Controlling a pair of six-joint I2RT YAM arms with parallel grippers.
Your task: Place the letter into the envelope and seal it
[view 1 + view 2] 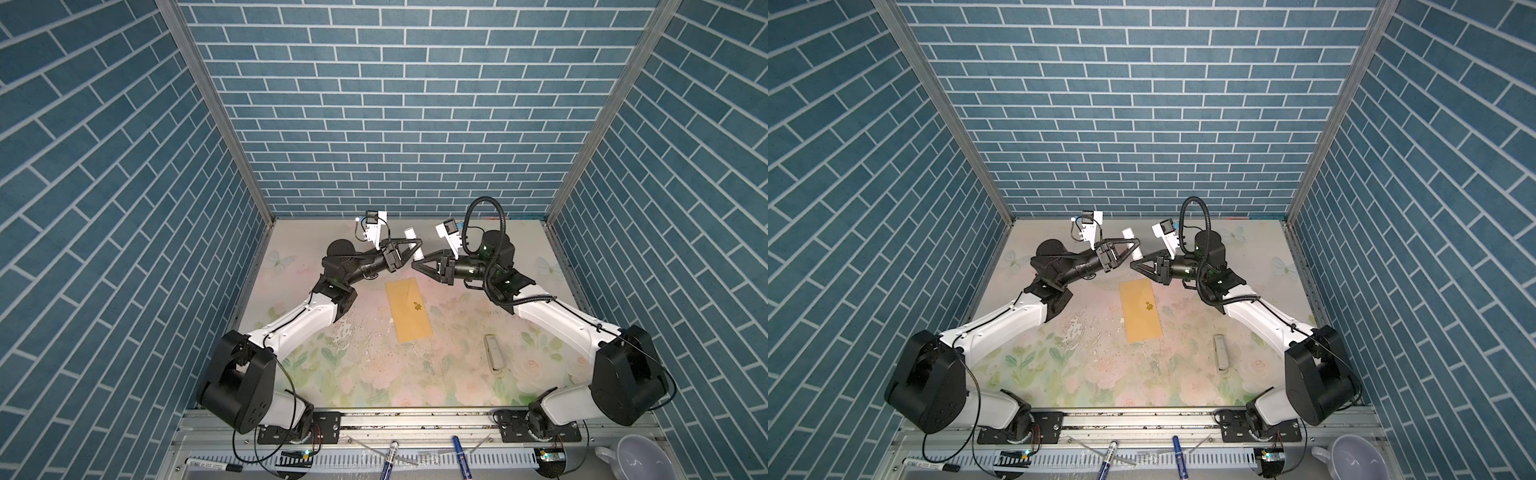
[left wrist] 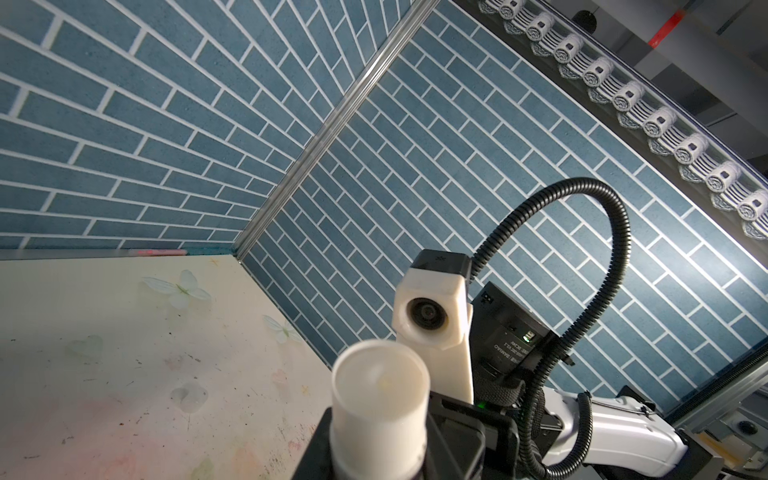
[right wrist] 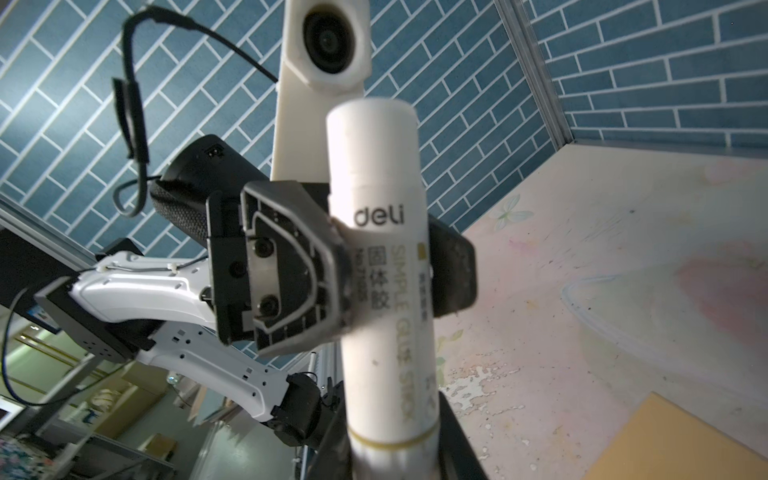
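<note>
Paper, plastic and metal around the envelope (image 1: pixel 405 322)
The envelope is smooth, matt mustard kraft paper with a shiny gold flower sticker (image 1: pixel 417 307). Under it the tabletop (image 1: pixel 374 374) is a pale floral print, scuffed and speckled, its coating flaking just left of the envelope. Beyond the envelope's far end the glue stick (image 3: pixel 382 232) is smooth satin white plastic, printed grey and gold; the left gripper (image 3: pixel 386 270) on it is matt black ribbed plastic, worn grey at the finger edges. The arm shells (image 1: pixel 299 322) are glossy white plastic, the conduit (image 2: pixel 582 185) black and corrugated. Walls (image 1: pixel 395 104) behind the envelope look matt, grainy blue brick print, framed by brushed aluminium corner posts (image 1: pixel 217 108).
</note>
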